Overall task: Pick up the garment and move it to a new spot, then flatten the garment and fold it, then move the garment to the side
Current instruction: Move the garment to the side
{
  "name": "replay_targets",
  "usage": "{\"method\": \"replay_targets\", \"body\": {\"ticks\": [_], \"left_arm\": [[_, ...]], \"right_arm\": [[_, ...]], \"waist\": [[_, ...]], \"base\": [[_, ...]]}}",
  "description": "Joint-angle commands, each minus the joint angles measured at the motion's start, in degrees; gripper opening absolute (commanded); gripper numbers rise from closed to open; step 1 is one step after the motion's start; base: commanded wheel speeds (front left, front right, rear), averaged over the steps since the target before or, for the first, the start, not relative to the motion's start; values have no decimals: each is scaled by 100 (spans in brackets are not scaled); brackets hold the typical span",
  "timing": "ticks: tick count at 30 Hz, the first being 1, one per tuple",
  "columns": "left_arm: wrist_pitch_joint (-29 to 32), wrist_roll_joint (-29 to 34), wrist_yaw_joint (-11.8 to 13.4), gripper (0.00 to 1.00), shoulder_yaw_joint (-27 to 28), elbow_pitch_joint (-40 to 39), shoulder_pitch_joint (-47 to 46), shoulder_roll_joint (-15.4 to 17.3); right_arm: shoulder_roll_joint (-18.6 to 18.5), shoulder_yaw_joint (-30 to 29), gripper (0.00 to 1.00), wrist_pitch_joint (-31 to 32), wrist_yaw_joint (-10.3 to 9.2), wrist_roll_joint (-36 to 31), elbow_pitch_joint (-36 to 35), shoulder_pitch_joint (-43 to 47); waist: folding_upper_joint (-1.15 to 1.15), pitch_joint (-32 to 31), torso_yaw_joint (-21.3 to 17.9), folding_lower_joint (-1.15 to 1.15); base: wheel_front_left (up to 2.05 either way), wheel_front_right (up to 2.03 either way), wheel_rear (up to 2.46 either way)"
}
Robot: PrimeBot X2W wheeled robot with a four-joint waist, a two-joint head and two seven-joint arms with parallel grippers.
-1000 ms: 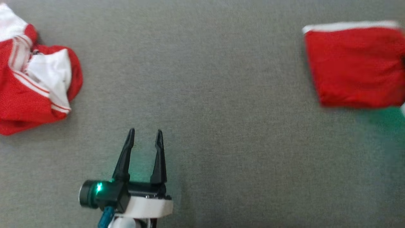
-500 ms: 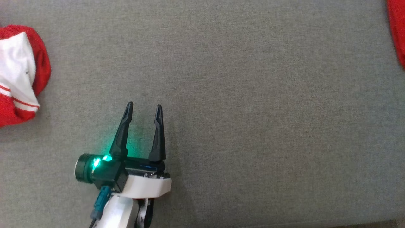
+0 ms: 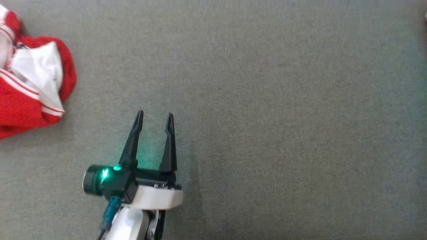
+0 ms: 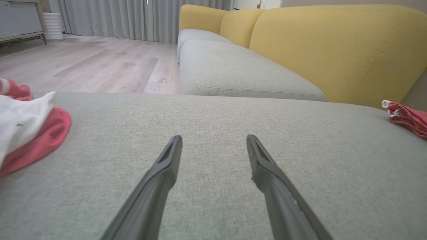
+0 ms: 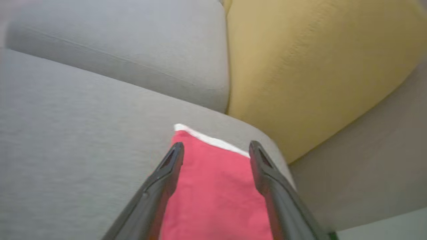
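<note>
On the grey cushion (image 5: 66, 133), close to the yellow backrest (image 5: 317, 66), the folded garment (image 5: 213, 190) is seen lying flat under the right hand (image 5: 217, 144), whose fingers are parted (nothing is gripped). That hand is best drawn straight up, so that no fold is snagged. The left hand (image 3: 155, 113) is held open over bare cushion.

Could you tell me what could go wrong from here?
The folded garment lies close to a corner of the cushion, so a nudge might send it over the edge. The right gripper is open with the cloth between its fingers in its wrist view; a careless retreat could snag and undo the fold. The crumpled garment lies left of the open left gripper, which might drag it.
</note>
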Motion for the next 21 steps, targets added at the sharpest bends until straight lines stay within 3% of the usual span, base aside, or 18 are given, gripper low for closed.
{"method": "replay_targets", "body": {"ticks": [1,11,16,21], "left_arm": [[-29,-32,46,100,163,-133,164,5],[-29,-223,255,100,294,59,741,5],[-29,-144,431,100,476,40,968,5],[-29,72,537,100,545,-265,1210,5]], "right_arm": [[81,97,100,-122,37,-45,-195,375],[1833,788,100,-1266,37,311,-176,1362],[2506,1060,100,-1662,37,510,-111,1830],[2915,791,100,-1692,37,325,-953,2549]], "waist": [[0,-475,112,0],[0,-1744,130,0],[0,-2317,104,0],[0,-2623,123,0]], "base": [[0,0,0],[0,0,0],[0,0,0],[0,0,0]]}}
